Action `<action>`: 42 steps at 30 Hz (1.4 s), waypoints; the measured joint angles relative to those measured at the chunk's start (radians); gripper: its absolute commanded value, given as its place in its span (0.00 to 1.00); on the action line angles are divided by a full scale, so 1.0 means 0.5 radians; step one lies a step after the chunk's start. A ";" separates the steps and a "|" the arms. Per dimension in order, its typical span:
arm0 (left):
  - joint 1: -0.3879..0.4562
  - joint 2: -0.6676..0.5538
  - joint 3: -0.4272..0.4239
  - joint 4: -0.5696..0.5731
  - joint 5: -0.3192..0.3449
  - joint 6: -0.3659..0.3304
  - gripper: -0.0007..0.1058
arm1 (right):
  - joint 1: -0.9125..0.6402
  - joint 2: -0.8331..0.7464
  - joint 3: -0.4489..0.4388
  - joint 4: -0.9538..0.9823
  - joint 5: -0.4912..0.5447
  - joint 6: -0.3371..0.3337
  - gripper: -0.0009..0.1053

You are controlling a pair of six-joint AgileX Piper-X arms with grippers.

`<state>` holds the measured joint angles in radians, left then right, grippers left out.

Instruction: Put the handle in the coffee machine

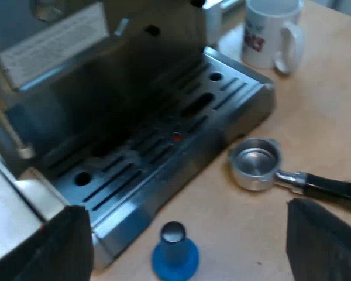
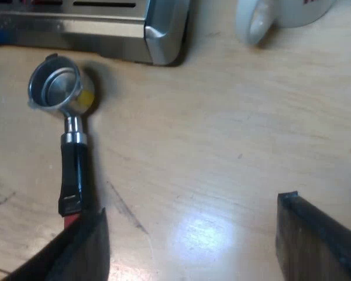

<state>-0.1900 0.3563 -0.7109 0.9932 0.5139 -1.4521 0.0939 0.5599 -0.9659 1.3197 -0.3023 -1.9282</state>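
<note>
I see the metal holder (image 2: pixel 70 132) lying loose and flat on the table (image 2: pixel 222 117), its empty round basket facing up just beside the front corner of the espresso machine (image 1: pixel 164 146), its dark handle pointing away from the machine and ending in red.

Likely a kitchen or coffee corner: a brushed-steel espresso machine (image 1: pixel 164 146) and a white printed mug (image 1: pixel 269 32) on a pale wooden counter (image 2: pixel 222 146).
</note>
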 measured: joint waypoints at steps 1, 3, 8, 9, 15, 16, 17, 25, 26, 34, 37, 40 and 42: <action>-0.024 0.025 0.000 0.005 0.004 -0.001 0.66 | 0.011 0.013 -0.003 0.000 0.000 0.000 0.59; -0.123 0.107 -0.004 0.005 0.016 0.003 0.66 | 0.148 0.134 -0.035 -0.004 0.080 0.000 0.59; -0.294 0.235 -0.004 0.005 0.081 0.014 0.66 | 0.395 0.317 -0.037 -0.097 0.188 0.149 0.59; -0.315 0.259 -0.004 0.005 0.097 0.014 0.66 | 0.471 0.358 -0.037 -0.128 0.220 0.203 0.59; -0.509 0.468 -0.004 0.005 0.139 0.014 0.68 | 0.830 0.567 -0.042 -0.218 0.449 0.362 0.59; -0.519 0.486 -0.004 0.005 0.146 0.014 0.69 | 0.844 0.576 -0.042 -0.224 0.454 0.368 0.59; -0.554 0.522 -0.004 0.005 0.158 0.014 0.71 | 0.868 0.592 -0.042 -0.228 0.476 0.383 0.59; -0.724 0.674 -0.004 -0.009 0.205 0.014 0.71 | 1.075 0.868 -0.047 -0.318 0.591 0.580 0.59; -0.741 0.681 -0.004 -0.020 0.205 0.014 0.71 | 1.075 0.888 -0.047 -0.317 0.605 0.586 0.58; -0.767 0.685 -0.004 -0.043 0.237 0.024 0.71 | 1.075 1.002 -0.047 -0.326 0.605 0.627 0.01; -0.767 0.685 -0.004 -0.043 0.274 0.030 0.71 | 1.075 1.029 -0.047 -0.326 0.583 0.636 0.01; -0.767 0.685 -0.004 -0.043 0.295 0.030 0.70 | 1.075 1.061 -0.047 -0.326 0.552 0.640 0.01; -0.767 0.685 -0.004 -0.038 0.303 0.030 0.70 | 1.075 1.066 -0.047 -0.326 0.545 0.640 0.01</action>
<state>-0.5737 0.6989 -0.7128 0.9744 0.6656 -1.4373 0.6316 1.0929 -0.9896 1.1566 -0.0299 -1.6080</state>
